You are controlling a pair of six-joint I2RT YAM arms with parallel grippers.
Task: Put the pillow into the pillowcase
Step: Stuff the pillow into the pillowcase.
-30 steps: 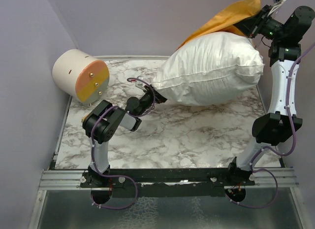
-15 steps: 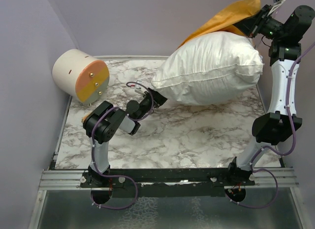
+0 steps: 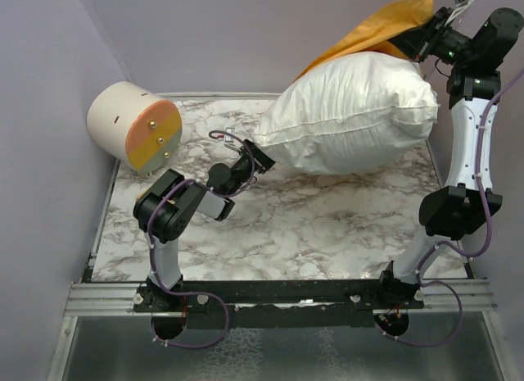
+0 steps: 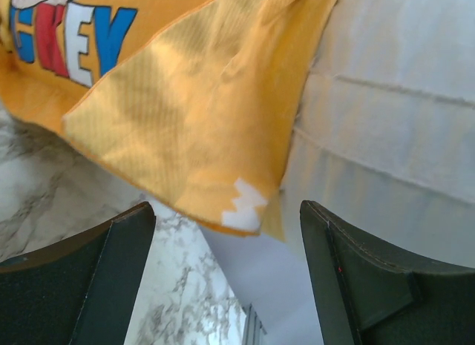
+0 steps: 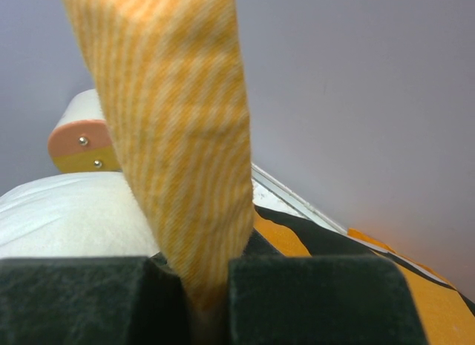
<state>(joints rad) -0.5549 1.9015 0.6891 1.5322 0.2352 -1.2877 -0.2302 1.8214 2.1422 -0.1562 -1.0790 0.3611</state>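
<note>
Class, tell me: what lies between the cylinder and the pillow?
Mostly bare marble table, seen in the top view. Only the left pincer and its cable sit beside the pillow, well apart from the cylinder.

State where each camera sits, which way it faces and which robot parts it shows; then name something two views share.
Top external: above and behind the arm bases, looking down at the marble table; shows the left arm, the right arm and the left pincer near the pillow.
Left wrist: on the left arm, facing the pillowcase corner and pillow past its open fingers.
Right wrist: on the right arm, looking along the right pincer, shut on a pillowcase fold.
Shared: top and right wrist both show the cylinder.
</note>
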